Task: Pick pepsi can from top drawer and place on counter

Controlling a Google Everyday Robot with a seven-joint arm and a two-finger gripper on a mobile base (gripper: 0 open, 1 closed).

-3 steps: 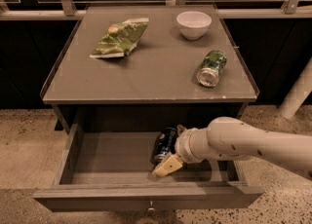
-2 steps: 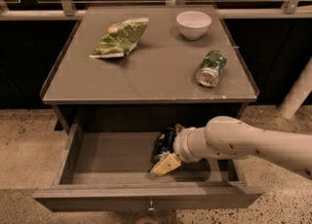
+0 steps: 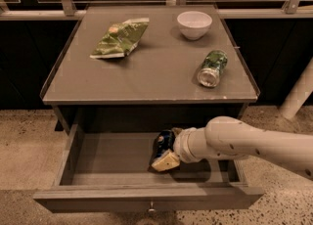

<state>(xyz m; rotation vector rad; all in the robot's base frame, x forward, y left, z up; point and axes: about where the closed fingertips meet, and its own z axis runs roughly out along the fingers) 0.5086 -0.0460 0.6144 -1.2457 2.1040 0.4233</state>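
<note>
Dark blue pepsi can (image 3: 163, 142) (inside top drawer (image 3: 110, 155)) by tool (image 3: 166, 154).

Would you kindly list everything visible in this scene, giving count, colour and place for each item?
small dark blue pepsi can with silver ends: one, dark blue, inside the open drawer, at the gripper
wide shallow top drawer: one, grey-brown, pulled open under the counter
small metal knob: one, silver, centre of the drawer front
flat square counter: one, grey-brown, top of the cabinet
crumpled snack bag: one, green, counter back left
round bowl: one, white, counter back right
green can with silver ends: one, lying on its side, counter right
robot arm: one, white, reaching in from the right
gripper: one, inside the drawer, at the pepsi can
</note>
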